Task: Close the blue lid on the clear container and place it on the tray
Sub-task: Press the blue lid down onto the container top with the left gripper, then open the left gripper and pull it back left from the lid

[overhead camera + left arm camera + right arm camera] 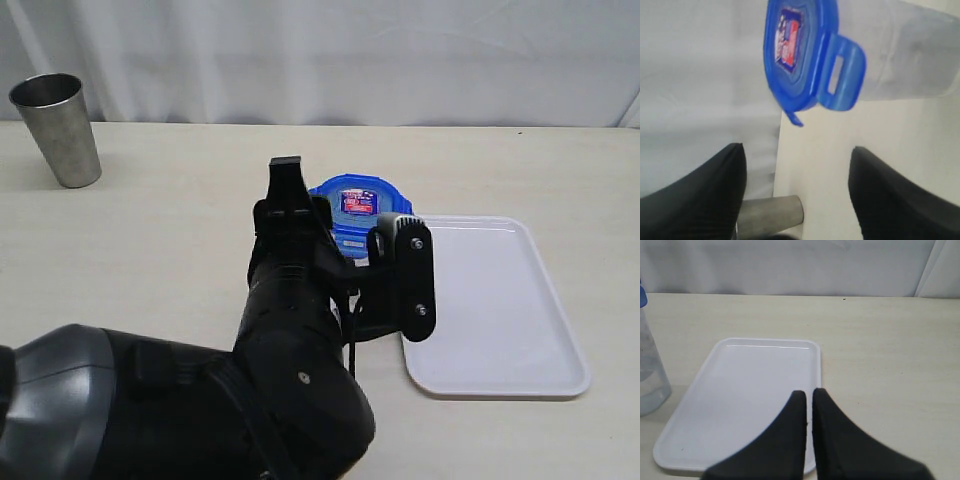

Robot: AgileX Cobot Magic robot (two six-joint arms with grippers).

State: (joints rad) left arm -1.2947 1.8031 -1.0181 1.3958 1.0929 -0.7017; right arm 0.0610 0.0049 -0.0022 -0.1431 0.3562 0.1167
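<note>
The blue lid (356, 203) with its red-and-white sticker sits on top of the clear container (910, 55), which stands on the table just left of the tray (495, 300). One snap tab (842, 75) of the lid sticks outward. My left gripper (795, 150) is open a short way from the lid, and nothing is between its fingers. In the exterior view my left arm (300, 330) hides most of the container. My right gripper (808, 392) is shut and empty, with the white tray (740, 390) ahead of and below it. The container (649, 375) shows at that view's edge.
A grey steel cup (60, 128) stands at the far left back of the table, also showing as the grey cup (770, 216) near one left finger. A white curtain backs the table. The tray holds nothing.
</note>
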